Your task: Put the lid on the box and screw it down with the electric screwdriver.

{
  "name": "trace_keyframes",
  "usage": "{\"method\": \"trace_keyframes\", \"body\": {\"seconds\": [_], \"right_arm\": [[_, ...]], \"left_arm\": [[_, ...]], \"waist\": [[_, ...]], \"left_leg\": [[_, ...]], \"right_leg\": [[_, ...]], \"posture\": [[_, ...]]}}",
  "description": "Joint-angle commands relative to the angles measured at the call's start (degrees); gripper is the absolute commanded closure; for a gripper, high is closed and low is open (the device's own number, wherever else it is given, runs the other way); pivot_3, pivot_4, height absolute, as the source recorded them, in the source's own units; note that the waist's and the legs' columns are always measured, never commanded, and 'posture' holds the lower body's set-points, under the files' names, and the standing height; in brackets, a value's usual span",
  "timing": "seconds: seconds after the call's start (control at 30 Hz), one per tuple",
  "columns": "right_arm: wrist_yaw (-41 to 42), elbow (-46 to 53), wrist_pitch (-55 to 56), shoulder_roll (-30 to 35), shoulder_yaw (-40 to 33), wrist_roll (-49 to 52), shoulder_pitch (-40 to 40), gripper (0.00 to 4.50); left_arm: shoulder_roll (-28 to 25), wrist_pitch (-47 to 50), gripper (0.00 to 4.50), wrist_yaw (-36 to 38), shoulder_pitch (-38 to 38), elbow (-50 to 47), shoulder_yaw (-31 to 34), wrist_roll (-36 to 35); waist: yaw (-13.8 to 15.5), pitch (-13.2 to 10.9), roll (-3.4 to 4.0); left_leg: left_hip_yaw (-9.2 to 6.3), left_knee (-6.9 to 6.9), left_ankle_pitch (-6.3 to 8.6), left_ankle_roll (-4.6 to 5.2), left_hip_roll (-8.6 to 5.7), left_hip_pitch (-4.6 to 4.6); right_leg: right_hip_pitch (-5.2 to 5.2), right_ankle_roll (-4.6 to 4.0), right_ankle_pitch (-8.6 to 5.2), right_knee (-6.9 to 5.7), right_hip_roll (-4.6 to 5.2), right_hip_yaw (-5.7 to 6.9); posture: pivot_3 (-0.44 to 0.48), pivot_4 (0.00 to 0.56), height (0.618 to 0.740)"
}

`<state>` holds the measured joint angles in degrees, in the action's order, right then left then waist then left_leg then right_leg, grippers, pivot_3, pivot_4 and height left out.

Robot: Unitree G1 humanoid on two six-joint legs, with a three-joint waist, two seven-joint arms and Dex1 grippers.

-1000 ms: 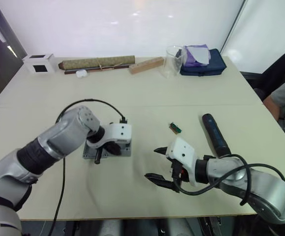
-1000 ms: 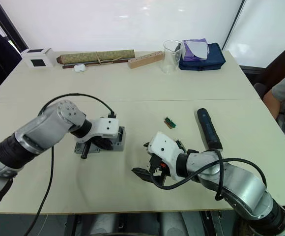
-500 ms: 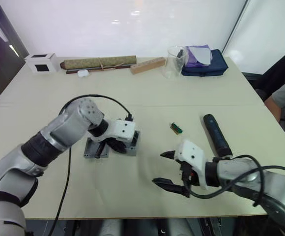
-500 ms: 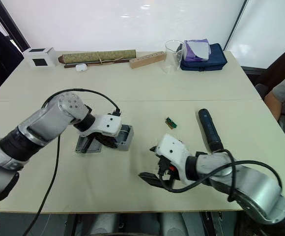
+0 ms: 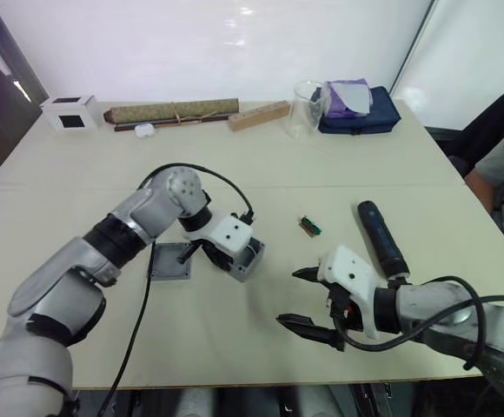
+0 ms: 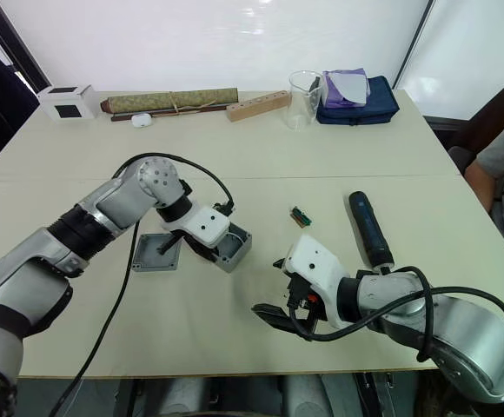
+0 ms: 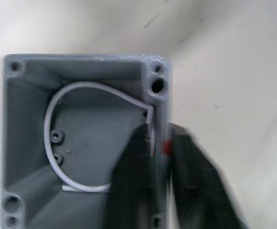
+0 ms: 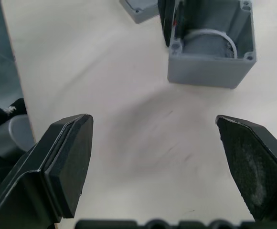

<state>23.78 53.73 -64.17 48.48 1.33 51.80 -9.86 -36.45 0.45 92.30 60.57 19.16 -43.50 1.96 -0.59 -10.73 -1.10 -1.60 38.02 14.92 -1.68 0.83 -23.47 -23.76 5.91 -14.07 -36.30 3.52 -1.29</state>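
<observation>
Two grey halves now lie apart on the tabletop: the lid rests flat where the box stood a second ago, and the box has been dragged off it toward the robot's right, its open side up and the white ring showing inside. The left gripper pinches one box wall, one finger inside and one outside. The right gripper hovers spread wide and empty just right of the box, having eased back a little. The electric screwdriver lies untouched further right, a small bit holder between it and the box. Judgement: box is freed and roughly centred; lid placement comes next, screwdriving not yet begun.
</observation>
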Motion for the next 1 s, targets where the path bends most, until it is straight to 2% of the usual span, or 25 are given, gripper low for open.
{"method": "trace_keyframes", "body": {"seconds": [0.03, 0.1, 0.2, 0.3, 0.4, 0.57, 0.6, 0.7, 0.77, 0.87, 1.0], "right_arm": [[-0.6, 1.9, -0.1, 0.5, -1.9, 1.7, -0.8, 0.00], [-0.5, 1.8, 0.0, 0.9, -2.4, 2.5, -1.2, 0.00], [0.7, 0.5, 1.1, 0.6, -4.2, 5.6, -3.6, 0.00], [2.3, -2.4, 2.5, -1.0, -2.2, 5.4, -9.3, 0.00], [4.3, -4.9, 4.6, -3.5, 3.1, 2.0, -15.6, 0.00], [7.3, -8.2, 9.5, -5.4, 11.6, -6.9, -20.8, 0.00], [8.9, -10.2, 12.5, -5.3, 16.1, -12.2, -22.6, 0.00], [13.2, -18.7, 22.3, -7.6, 25.8, -24.6, -27.3, 0.00], [13.9, -21.8, 25.1, -10.0, 27.5, -27.7, -28.1, 0.00], [14.7, -23.0, 27.2, -12.0, 29.0, -31.4, -27.7, 0.00], [15.9, -22.2, 27.6, -12.7, 29.0, -33.6, -25.5, 0.00]], "left_arm": [[-2.1, 3.0, 2.59, 0.2, 2.5, -3.1, 2.9, -2.1], [-4.6, 6.9, 2.59, 0.2, 3.6, -5.8, 3.7, -5.2], [-11.8, 16.4, 2.59, 0.2, 4.5, -11.0, 7.2, -12.7], [-18.4, 28.7, 2.59, -0.9, 1.8, -15.0, 14.8, -17.4], [-19.8, 42.5, 2.59, -10.2, -2.2, -18.0, 23.3, -19.2], [-23.0, 59.1, 2.59, -20.5, -7.7, -25.0, 29.4, -18.3], [-24.7, 66.8, 2.59, -24.3, -9.6, -26.6, 30.0, -17.2], [-23.3, 88.0, 2.59, -34.7, -16.3, -30.6, 36.9, -16.4], [-22.0, 91.7, 2.59, -37.5, -19.5, -31.3, 40.3, -19.3], [-22.0, 92.0, 2.59, -41.4, -23.1, -30.7, 43.1, -24.3], [-22.5, 92.0, 2.59, -46.4, -24.5, -29.7, 43.2, -31.4]], "waist": [[-0.1, 0.0, 0.00], [-0.2, 0.0, 0.00], [-0.4, 0.0, 0.01], [-0.7, 0.0, 0.06], [-0.3, 0.0, 0.11], [-0.1, -0.1, 0.00], [-0.3, -0.1, -0.01], [-1.2, -0.1, 0.01], [-1.5, -0.1, -0.02], [-1.2, -0.1, -0.15], [-0.5, -0.1, -0.16]], "left_leg": [[0.00, 0.00, 0.00, 0.00, 0.00, 0.01], [-0.02, 0.00, 0.00, 0.00, 0.01, 0.00], [-0.02, 0.00, 0.00, 0.01, 0.02, 0.00], [-0.01, -0.01, 0.02, 0.03, 0.06, 0.04], [-0.02, -0.01, 0.03, 0.05, 0.07, 0.07], [-0.03, 0.01, 0.03, 0.05, 0.04, -0.01], [-0.03, 0.01, 0.03, 0.05, 0.02, -0.02], [0.08, 0.00, 0.03, 0.05, 0.01, 0.04], [0.06, -0.02, 0.03, 0.05, 0.03, 0.04], [-0.03, 0.00, 0.03, 0.05, 0.02, -0.05], [-0.02, 0.01, 0.02, 0.04, 0.01, -0.04]], "right_leg": [[0.00, 0.00, 0.00, -0.01, 0.00, 0.00], [-0.02, 0.00, 0.00, -0.02, -0.02, 0.00], [-0.04, 0.00, 0.00, -0.03, -0.02, -0.02], [-0.07, 0.00, 0.00, -0.09, -0.05, -0.05], [-0.06, 0.01, -0.01, -0.13, -0.07, -0.03], [-0.08, 0.05, -0.03, -0.12, -0.01, 0.02], [-0.08, 0.05, -0.03, -0.12, 0.01, 0.01], [-0.18, 0.06, -0.03, -0.20, -0.03, -0.12], [-0.32, 0.05, -0.05, -0.47, -0.07, -0.13], [-0.60, -0.16, -0.26, -0.96, -0.04, -0.05], [-0.64, -0.21, -0.27, -1.04, 0.02, -0.05]], "posture": [[0.000, 0.150, 0.740], [0.000, 0.150, 0.740], [0.000, 0.150, 0.740], [0.000, 0.150, 0.740], [0.000, 0.150, 0.740], [0.000, 0.150, 0.740], [0.000, 0.150, 0.740], [0.000, 0.150, 0.740], [0.000, 0.150, 0.740], [0.000, 0.150, 0.740], [0.000, 0.150, 0.740]]}}
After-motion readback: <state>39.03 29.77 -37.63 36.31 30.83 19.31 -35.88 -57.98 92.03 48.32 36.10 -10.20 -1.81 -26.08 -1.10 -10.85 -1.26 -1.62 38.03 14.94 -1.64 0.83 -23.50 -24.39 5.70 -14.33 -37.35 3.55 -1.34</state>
